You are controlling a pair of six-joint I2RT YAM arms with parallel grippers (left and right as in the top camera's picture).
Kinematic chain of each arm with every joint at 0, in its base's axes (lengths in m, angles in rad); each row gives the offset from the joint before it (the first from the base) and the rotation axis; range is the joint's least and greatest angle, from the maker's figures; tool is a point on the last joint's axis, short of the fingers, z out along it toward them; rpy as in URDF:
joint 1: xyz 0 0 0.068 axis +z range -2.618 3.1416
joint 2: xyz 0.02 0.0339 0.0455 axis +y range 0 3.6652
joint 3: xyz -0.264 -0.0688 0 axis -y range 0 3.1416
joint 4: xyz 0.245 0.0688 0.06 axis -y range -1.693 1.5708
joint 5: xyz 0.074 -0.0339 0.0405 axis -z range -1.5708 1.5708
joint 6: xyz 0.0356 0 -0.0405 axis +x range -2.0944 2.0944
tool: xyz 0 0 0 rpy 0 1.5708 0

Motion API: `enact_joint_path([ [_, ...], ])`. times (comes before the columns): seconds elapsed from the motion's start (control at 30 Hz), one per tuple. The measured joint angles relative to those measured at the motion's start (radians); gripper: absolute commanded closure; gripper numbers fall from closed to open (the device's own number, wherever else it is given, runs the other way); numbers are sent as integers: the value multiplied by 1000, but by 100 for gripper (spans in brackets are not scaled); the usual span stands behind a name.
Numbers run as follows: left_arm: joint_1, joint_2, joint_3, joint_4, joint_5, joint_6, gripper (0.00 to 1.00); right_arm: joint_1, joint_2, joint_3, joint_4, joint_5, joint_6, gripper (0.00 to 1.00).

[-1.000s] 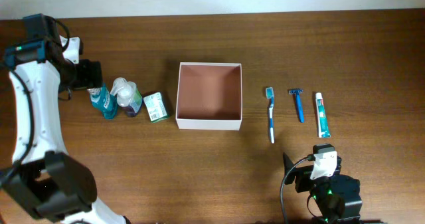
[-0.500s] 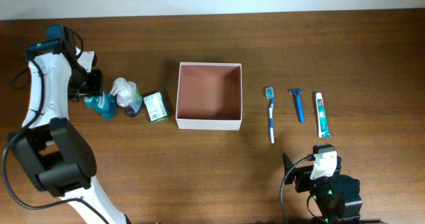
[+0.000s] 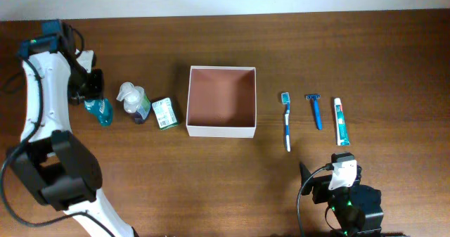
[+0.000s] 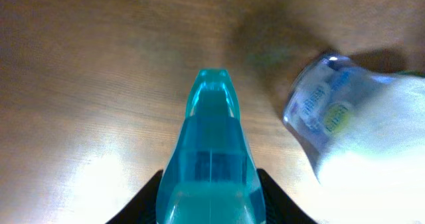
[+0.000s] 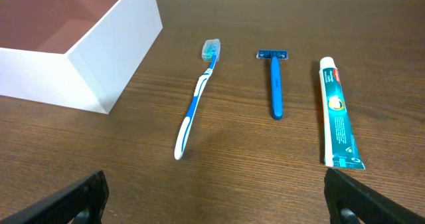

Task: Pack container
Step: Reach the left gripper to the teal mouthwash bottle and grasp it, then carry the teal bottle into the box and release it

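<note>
The container (image 3: 220, 131) is a square shallow box with white walls and a reddish-brown inside, standing mid-table; its white corner (image 5: 99, 58) shows in the right wrist view. At the far left, my left gripper (image 3: 91, 95) is shut on a teal bottle (image 3: 99, 112). In the left wrist view the teal bottle (image 4: 211, 137) fills the gap and both dark fingers (image 4: 143, 204) press its sides. My right gripper (image 5: 216, 204) stands open low at the table's front right, over bare wood, short of the toothbrush (image 5: 196, 101).
A clear pump bottle (image 3: 135, 102) and a small green-and-white carton (image 3: 165, 113) stand between the teal bottle and the box. Right of the box lie the toothbrush (image 3: 287, 121), a blue razor (image 3: 315, 110) and a toothpaste tube (image 3: 341, 122).
My left gripper has shut on the teal bottle and shifted it a little leftward, away from the pump bottle. The right arm has not moved.
</note>
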Motion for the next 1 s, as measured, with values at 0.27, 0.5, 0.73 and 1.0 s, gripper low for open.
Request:
enact_joint_path([
  [0.27, -105, -237, 210, -116, 6, -74, 99, 0, 0, 0, 0, 0, 0, 1],
  [0.5, -406, -389, 239, -120, 43, -107, 99, 0, 0, 0, 0, 0, 0, 1],
  [0.73, -598, -216, 195, 18, 44, -144, 99, 0, 0, 0, 0, 0, 0, 1],
  [1.0, -655, 79, 178, 118, 27, -171, 98, 0, 0, 0, 0, 0, 0, 1],
])
